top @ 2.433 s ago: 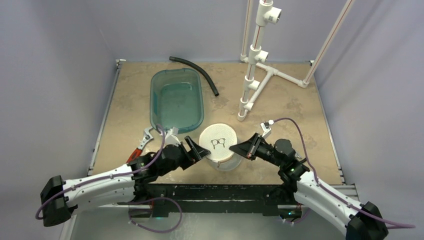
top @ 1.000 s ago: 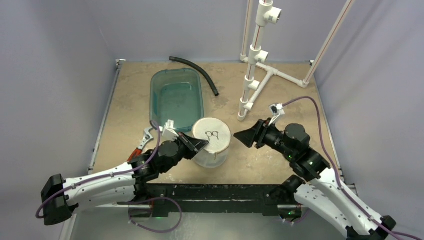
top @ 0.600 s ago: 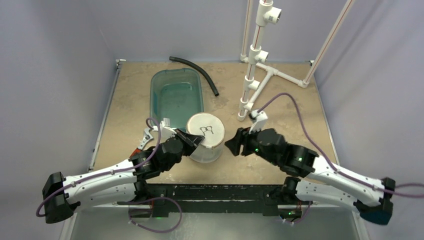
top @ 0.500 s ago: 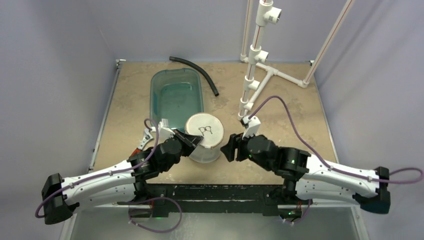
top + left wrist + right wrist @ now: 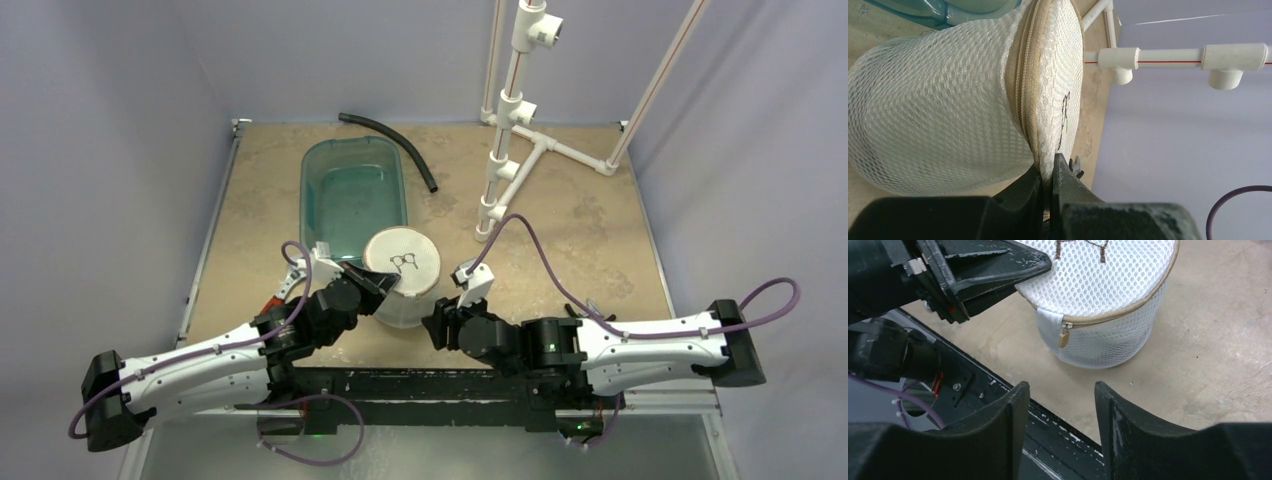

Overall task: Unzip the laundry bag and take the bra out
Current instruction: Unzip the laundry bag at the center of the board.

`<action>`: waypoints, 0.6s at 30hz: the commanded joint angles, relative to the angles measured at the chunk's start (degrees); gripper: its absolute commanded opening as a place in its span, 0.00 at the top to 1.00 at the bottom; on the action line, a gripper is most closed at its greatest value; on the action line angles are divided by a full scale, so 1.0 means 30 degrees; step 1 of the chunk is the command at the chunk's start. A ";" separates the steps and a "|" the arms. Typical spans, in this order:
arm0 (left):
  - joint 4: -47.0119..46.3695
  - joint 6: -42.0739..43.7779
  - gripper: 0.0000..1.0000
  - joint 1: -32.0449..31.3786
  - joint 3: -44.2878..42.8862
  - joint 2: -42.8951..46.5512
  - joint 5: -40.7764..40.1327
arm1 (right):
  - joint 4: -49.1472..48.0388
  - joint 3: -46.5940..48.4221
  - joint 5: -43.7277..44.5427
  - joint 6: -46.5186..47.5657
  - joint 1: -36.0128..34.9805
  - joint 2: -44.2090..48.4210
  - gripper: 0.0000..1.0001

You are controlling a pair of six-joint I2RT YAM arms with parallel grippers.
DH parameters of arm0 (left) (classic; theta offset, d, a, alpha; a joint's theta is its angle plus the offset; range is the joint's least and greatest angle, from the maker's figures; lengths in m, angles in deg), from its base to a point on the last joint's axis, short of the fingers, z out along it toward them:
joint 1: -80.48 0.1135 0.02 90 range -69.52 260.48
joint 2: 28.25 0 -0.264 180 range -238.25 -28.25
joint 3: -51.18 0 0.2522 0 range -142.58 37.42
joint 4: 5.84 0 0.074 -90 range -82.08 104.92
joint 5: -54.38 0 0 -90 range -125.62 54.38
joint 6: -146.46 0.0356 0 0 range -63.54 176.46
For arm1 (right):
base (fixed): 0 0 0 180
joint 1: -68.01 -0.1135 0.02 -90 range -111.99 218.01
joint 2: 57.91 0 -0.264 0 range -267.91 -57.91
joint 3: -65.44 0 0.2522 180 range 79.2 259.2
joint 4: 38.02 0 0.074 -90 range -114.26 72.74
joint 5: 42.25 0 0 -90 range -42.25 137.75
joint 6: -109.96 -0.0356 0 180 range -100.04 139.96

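Checking first: where is the laundry bag (image 5: pixel 400 300)? (Ana)

On the desk (image 5: pixel 560 230) near its front edge, just in front of the teal tub (image 5: pixel 353 200). It looks slightly tipped rather than square on its base. (Ben)

And the arms? (Ana)

The left end effector (image 5: pixel 388 283) is pressed together on the rim of the flat top. Its wrist view shows it nipping the seam right by the tan zip. The right end effector (image 5: pixel 437 325) is spread and holds nothing. It hovers just beside the bag on the near side, with the zip pull (image 5: pixel 1064 336) straight ahead of it. (Ben)

How will the bag handle? (Ana)

Light and soft, I'd judge. It's open mesh that will dent under a squeeze and skid across the desk if tugged unanchored. The rim seam looks like the firmest part, so the left pinch there is a sensible anchor. (Ben)

Where should the right one take hold? (Ana)

On the pull tab itself, across its flat faces. It is small and dangles freely, so a shallow grip could slip off. Grabbing mesh instead would only bunch the fabric. (Ben)

Any progress? (Ana)

None that I can see: the zip looks shut wherever it shows, and no bra is visible, only the printed outline. (Ben)
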 commanded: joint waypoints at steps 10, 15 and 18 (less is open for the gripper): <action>-0.0194 -0.0765 1.00 -0.0079 -0.0519 -0.0050 0.0039 | -0.2879 0.0055 0.1634 -0.1094 -0.0128 -0.2049 0.52; -0.0023 -0.0743 1.00 -0.0063 -0.0716 -0.0065 0.0081 | -0.1241 0.1155 0.2290 -0.2401 -0.0128 -0.3501 0.54; 0.0072 -0.0722 1.00 -0.0074 -0.0778 -0.0033 0.0124 | -0.0842 0.1503 0.2501 -0.2797 -0.0121 -0.3915 0.56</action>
